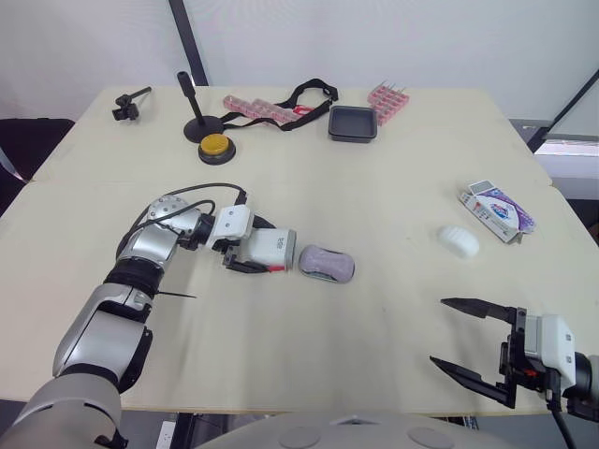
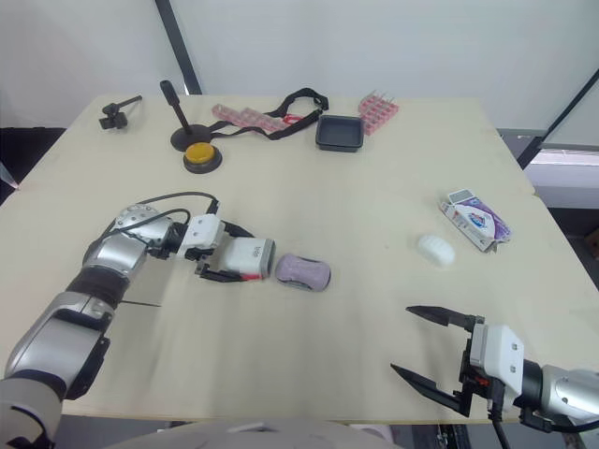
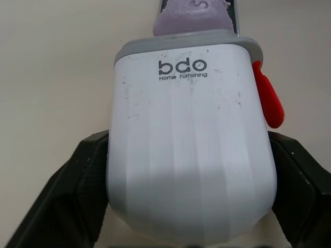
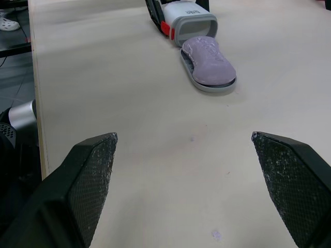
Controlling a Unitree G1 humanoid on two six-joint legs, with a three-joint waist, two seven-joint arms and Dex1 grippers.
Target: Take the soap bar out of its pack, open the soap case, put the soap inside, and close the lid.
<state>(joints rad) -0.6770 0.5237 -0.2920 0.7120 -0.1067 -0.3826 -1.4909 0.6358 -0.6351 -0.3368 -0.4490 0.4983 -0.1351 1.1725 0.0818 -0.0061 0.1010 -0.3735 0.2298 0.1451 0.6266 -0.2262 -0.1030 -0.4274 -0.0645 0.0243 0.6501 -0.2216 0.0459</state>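
- Fingers of the left gripper are clamping the white soap case mid-worktop, its grey tray, with the purple soap bar on it, lying at the case's mouth.
- Wide open and empty, the right gripper is hovering near the front edge.
- Near the right edge, the pack is lying.
- Just beside it, a white rounded thing is resting.
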